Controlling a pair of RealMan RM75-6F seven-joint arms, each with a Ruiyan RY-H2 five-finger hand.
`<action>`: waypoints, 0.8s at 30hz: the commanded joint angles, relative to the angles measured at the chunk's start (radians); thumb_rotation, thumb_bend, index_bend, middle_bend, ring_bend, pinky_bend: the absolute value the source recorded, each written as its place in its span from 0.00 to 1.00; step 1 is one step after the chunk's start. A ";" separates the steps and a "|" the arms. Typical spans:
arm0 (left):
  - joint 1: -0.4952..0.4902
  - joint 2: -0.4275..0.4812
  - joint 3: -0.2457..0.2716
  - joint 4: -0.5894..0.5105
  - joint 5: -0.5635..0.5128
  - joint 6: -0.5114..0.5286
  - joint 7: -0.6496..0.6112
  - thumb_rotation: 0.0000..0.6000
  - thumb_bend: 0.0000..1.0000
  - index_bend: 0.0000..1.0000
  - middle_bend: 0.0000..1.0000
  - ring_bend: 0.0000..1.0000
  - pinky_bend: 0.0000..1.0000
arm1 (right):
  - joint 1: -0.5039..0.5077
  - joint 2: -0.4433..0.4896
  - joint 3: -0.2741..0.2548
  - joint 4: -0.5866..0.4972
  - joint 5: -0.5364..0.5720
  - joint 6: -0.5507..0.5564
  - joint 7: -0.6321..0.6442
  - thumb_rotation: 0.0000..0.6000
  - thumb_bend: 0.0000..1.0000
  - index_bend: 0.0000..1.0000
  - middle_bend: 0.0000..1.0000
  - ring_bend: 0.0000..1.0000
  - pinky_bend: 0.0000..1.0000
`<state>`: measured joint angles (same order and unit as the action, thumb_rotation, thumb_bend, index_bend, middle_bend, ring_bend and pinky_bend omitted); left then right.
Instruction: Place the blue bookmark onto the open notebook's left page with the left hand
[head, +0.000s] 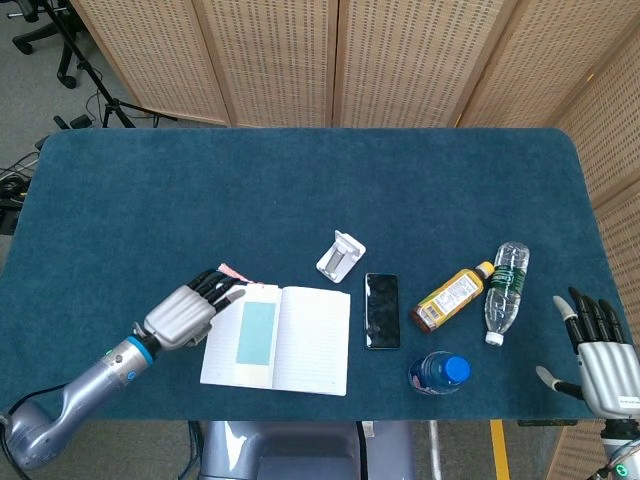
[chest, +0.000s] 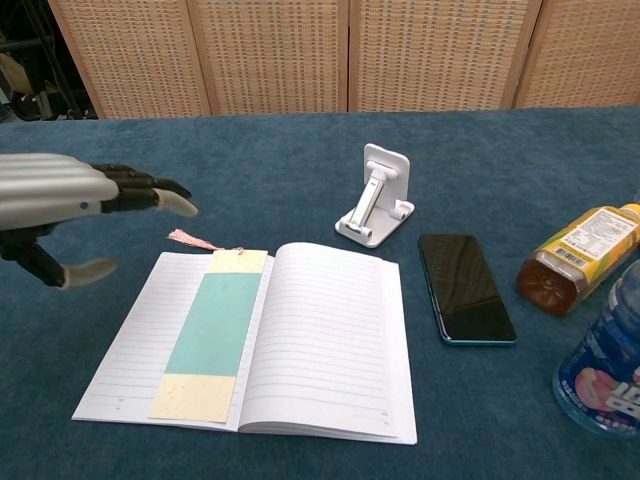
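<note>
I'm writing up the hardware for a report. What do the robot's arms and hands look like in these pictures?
The left hand has a silver-grey back, black fingers with pale tips and a pale thumb. A blue ring marks its wrist, and the left arm is smooth rounded grey. The right hand looks the same: grey back, black fingers, pale thumb, seen at the frame's lower right corner. A loose black cable shows by the left arm.

Silver robot hand (head: 185, 312), black fingers (chest: 135, 192) (pale tips).
</note>
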<state>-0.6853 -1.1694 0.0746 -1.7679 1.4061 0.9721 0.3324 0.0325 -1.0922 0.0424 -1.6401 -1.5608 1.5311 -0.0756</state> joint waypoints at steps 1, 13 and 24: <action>0.095 0.046 0.019 -0.050 -0.009 0.106 -0.014 1.00 0.48 0.00 0.00 0.00 0.00 | 0.003 -0.004 -0.003 -0.001 -0.005 -0.005 -0.010 1.00 0.00 0.00 0.00 0.00 0.00; 0.331 0.025 0.056 0.001 0.042 0.387 -0.095 1.00 0.33 0.00 0.00 0.00 0.00 | 0.008 -0.015 -0.003 -0.003 0.001 -0.013 -0.041 1.00 0.00 0.00 0.00 0.00 0.00; 0.442 -0.051 0.030 0.111 0.136 0.564 -0.067 1.00 0.31 0.00 0.00 0.00 0.00 | 0.008 -0.021 -0.002 0.000 -0.008 -0.004 -0.044 1.00 0.00 0.00 0.00 0.00 0.00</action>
<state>-0.2529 -1.2134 0.1168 -1.6662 1.5351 1.5143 0.2643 0.0401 -1.1128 0.0412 -1.6397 -1.5666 1.5284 -0.1187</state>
